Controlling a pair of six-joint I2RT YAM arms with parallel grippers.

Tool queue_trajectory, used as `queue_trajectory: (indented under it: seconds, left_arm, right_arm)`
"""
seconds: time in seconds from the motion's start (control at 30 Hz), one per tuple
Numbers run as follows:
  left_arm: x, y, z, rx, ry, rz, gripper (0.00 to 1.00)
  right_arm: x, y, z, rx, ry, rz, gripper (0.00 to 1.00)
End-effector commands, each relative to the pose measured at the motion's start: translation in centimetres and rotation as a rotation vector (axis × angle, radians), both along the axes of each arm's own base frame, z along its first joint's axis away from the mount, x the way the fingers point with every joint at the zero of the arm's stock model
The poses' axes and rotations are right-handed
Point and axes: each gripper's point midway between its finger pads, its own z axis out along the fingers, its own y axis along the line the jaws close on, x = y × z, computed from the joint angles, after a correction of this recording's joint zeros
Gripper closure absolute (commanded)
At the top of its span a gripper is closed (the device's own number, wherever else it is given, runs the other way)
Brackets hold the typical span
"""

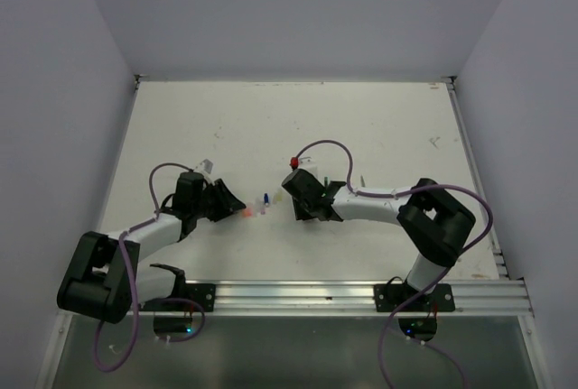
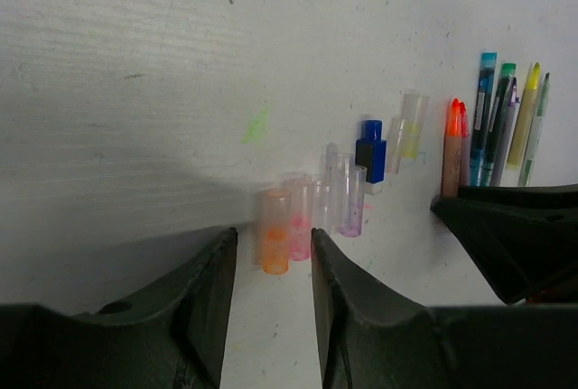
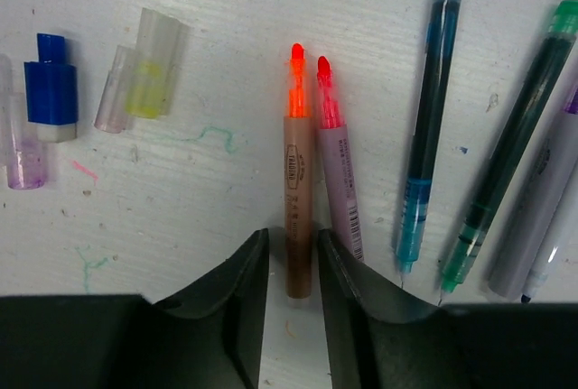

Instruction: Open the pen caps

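Showing, from above, the caps (image 1: 267, 200) only as coloured specks on the desk's (image 1: 271, 127) near half. Revealing, at the left wrist, the left tool (image 2: 273, 236) standing spread, flanking a flat-lying orange cap (image 2: 274, 245) without touching (pink, clear and blue ones lining up behind). Showing, at the right wrist, the right tool (image 3: 293, 234) parted loosely around the tail of an orange pen (image 3: 299, 190); leaving finger contact there unclear. Cropping the grey pen (image 3: 540, 213) at the right edge.

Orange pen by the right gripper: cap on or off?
Off. The orange pen has its bright tip bare, no cap over it, in the right wrist view.
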Motion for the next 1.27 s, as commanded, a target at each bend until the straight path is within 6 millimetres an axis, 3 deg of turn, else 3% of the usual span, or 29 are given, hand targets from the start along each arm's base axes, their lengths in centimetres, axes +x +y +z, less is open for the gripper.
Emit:
queue_trajectory:
  seconds: [0.0,0.3,0.4,0.6,0.7,0.73,0.77,0.83,0.87,0.9,0.97,1.13,1.2,1.23]
  left_arm:
    - [-0.1,0.3,-0.3,0.020,-0.015,-0.008,0.58]
    - [0.2,0.5,2.1,0.024,-0.081,-0.008,0.51]
    - [0.5,0.8,3.8,0.031,-0.133,-0.003,0.45]
    - [0.3,1.3,6.7,0.048,-0.195,0.011,0.41]
    - [0.0,1.0,8.0,0.027,-0.223,-0.009,0.37]
    - [-0.1,0.7,8.4,0.013,-0.234,-0.023,0.36]
    - [-0.2,0.5,8.9,0.000,-0.252,-0.031,0.34]
    - [-0.3,0.0,9.6,-0.026,-0.272,-0.053,0.19]
    - [-0.3,-0.2,9.9,-0.042,-0.283,-0.056,0.11]
    - [-0.5,-0.5,9.9,-0.058,-0.287,-0.068,0.00]
    - [-0.4,-1.4,10.8,-0.106,-0.329,-0.098,0.00]
    - [-1.6,-3.8,10.5,-0.172,-0.322,-0.180,0.00]
    - [-2.5,-5.1,10.9,-0.214,-0.338,-0.231,0.00]
    - [-3.0,-6.3,12.7,-0.277,-0.409,-0.291,0.00]
  right_arm:
    - [-0.2,-2.8,-1.4,-0.110,0.012,-0.026,0.65]
    - [-0.1,-2.8,-0.6,-0.096,-0.019,0.014,0.60]
    - [0.1,-2.4,1.1,-0.052,-0.065,0.043,0.57]
    - [-0.4,-3.0,6.9,0.033,-0.160,0.047,0.48]
    - [-1.5,-4.9,8.7,0.030,-0.165,0.019,0.41]
    - [-2.3,-6.0,8.5,0.012,-0.147,0.003,0.34]
    - [-2.5,-6.8,9.6,0.028,-0.172,-0.016,0.29]
    - [-3.8,-8.7,9.1,0.017,-0.147,-0.054,0.01]
    - [-4.3,-9.2,9.8,0.045,-0.157,-0.060,0.01]
    - [-5.1,-9.7,9.1,0.056,-0.132,-0.083,0.01]
    - [-6.1,-10.7,8.7,0.057,-0.110,-0.093,0.01]
    - [-8.7,-12.9,7.4,0.116,-0.069,-0.137,0.01]
    - [-9.6,-12.4,7.1,0.168,-0.052,-0.088,0.01]
    - [-9.7,-11.4,8.9,0.270,-0.090,-0.057,0.01]
